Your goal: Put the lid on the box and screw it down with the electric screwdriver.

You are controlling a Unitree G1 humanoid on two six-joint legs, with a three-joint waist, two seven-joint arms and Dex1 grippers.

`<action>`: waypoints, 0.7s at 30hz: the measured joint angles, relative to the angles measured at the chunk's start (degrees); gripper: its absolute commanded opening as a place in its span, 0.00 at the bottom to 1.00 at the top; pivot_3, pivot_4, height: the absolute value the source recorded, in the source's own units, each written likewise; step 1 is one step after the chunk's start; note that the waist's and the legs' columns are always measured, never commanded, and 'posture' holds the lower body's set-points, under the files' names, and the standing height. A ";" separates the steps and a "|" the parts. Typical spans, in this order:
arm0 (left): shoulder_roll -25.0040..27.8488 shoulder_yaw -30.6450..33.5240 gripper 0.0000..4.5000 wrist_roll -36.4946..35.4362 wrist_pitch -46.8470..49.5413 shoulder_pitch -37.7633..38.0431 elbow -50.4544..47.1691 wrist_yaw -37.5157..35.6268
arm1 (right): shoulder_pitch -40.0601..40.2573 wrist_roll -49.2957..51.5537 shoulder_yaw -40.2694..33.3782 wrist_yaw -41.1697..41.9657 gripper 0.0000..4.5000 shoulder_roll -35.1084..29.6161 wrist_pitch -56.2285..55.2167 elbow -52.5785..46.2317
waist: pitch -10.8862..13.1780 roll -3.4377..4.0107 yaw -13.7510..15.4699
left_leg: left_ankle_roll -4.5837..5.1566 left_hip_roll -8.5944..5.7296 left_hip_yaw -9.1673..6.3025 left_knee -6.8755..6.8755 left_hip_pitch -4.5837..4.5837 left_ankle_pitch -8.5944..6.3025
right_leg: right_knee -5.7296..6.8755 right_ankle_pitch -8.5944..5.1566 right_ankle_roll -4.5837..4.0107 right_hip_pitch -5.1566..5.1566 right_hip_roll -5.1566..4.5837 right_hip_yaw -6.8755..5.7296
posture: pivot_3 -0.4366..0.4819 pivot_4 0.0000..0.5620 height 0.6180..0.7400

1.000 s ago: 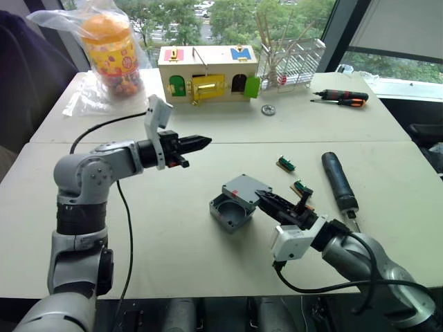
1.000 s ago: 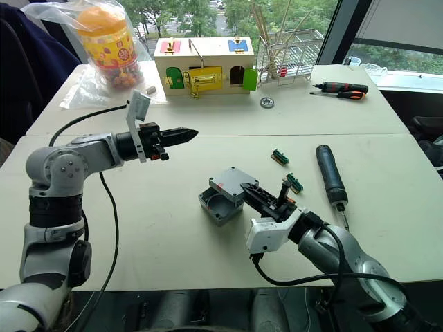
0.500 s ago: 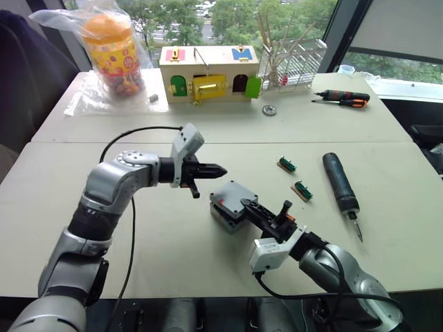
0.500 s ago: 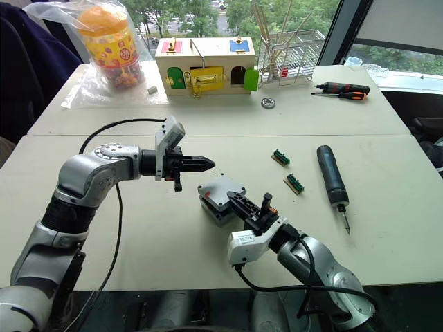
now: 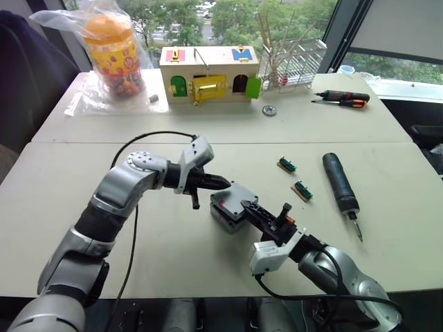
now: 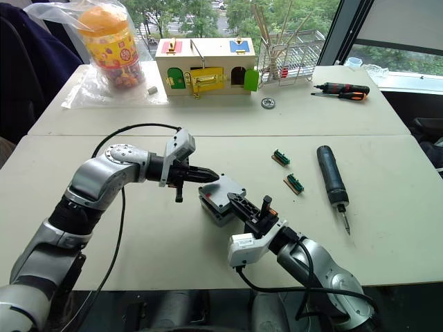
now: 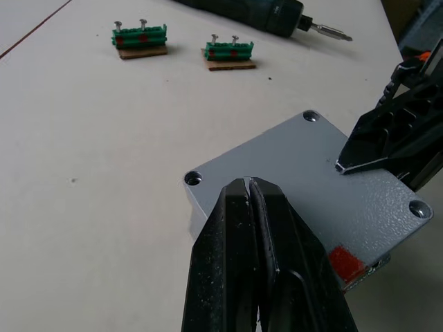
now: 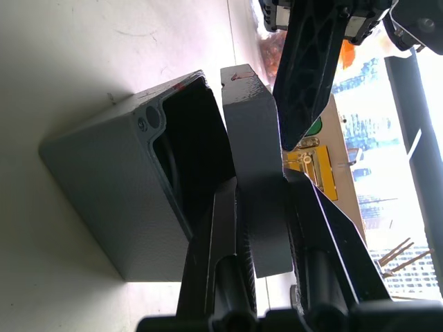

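One edge of lid pinched in right gripper, tilted over box mid-table; left gripper closed, empty, tip just above lid — likely skew or slip if pressed off-centre.

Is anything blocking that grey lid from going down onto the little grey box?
Nothing visible does. The right gripper holds the lid just over the box, with an open gap between them; the left gripper, shut, rests above the lid.
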 measured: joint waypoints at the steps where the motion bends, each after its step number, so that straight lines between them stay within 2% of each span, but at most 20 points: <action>1: -0.03 -0.39 0.00 0.83 -1.40 0.31 0.05 -0.25 | 0.18 -0.02 -0.01 0.05 0.26 0.00 -0.11 0.06 | 0.00 -0.01 0.01 | 0.00 0.00 -0.01 0.00 0.01 0.00 | 0.00 0.00 0.00 0.01 0.00 0.00 | 0.48 0.27 0.76; 2: 0.02 -1.03 0.00 1.65 -2.40 0.32 0.07 -0.61 | 0.32 0.01 0.14 0.39 0.32 -0.06 -0.32 0.29 | -0.01 -0.01 0.07 | 0.00 0.00 -0.03 0.00 0.04 0.00 | 0.00 0.00 0.00 0.07 0.00 -0.03 | 0.48 0.27 0.76; 7: -0.10 -2.37 0.00 4.87 -6.11 0.57 0.91 -1.67 | 0.34 -0.14 -0.34 -0.64 0.82 0.17 -1.42 -0.41 | -0.10 -0.10 0.01 | -0.01 0.01 -0.03 -0.26 0.93 -0.01 | -0.14 -0.19 0.02 0.88 -0.07 -0.01 | 0.48 0.27 0.76; 9: -0.27 -2.51 0.00 5.63 -6.94 0.57 1.26 -1.81 | 0.38 -0.14 -0.76 -0.94 0.98 0.17 -1.78 -0.91 | -0.17 -0.10 0.02 | -0.01 0.08 -0.09 -0.33 1.02 -0.01 | -0.10 -0.25 -0.02 0.91 -0.07 0.00 | 0.48 0.27 0.76; 21: -1.69 -2.77 0.00 8.18 -8.78 1.97 0.43 -1.72 | 4.87 0.15 -4.69 -1.77 1.00 -1.45 -4.71 -3.28 | -0.27 -0.09 0.15 | -0.01 0.10 -0.11 -0.37 1.07 -0.01 | -0.10 -0.28 -0.03 0.96 -0.07 0.00 | 0.48 0.27 0.76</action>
